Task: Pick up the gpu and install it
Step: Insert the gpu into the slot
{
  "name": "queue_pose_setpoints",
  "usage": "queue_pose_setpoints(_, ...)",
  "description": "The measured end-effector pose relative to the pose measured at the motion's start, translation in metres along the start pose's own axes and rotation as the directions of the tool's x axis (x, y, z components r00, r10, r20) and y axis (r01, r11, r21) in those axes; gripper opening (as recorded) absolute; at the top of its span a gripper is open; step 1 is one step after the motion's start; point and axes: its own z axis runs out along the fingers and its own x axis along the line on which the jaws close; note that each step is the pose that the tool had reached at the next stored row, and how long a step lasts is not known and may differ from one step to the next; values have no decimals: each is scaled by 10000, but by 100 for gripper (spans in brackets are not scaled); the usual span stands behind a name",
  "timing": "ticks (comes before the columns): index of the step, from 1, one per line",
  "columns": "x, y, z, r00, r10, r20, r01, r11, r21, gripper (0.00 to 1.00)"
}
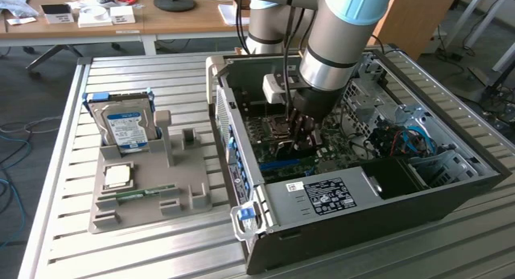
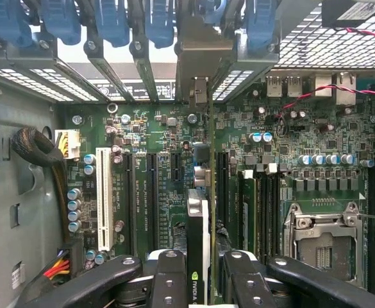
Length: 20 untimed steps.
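Inside the open black computer case (image 1: 362, 213), the robot arm's black gripper (image 1: 304, 125) reaches down over the green motherboard (image 2: 155, 135). Its fingers (image 2: 168, 282) pinch the gpu (image 2: 198, 231), a thin dark expansion card seen edge-on in the wrist view, from both flat sides. The card stands upright along one of the long expansion slots, and its silver metal bracket (image 2: 203, 54) sits at the case's rear slot openings. Picking up looks done, and the card seems lined up for insertion. Whether its edge is fully seated cannot be told, and the grip is not yet released. On the exterior view's left, a silver hard drive (image 1: 125, 125) stands in a grey holder (image 1: 145, 194).
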Motion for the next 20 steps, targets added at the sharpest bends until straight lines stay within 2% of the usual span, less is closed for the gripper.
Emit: queue_pose_setpoints(20,2,2,42,10000,1,-1,-1,10000,-1,27)
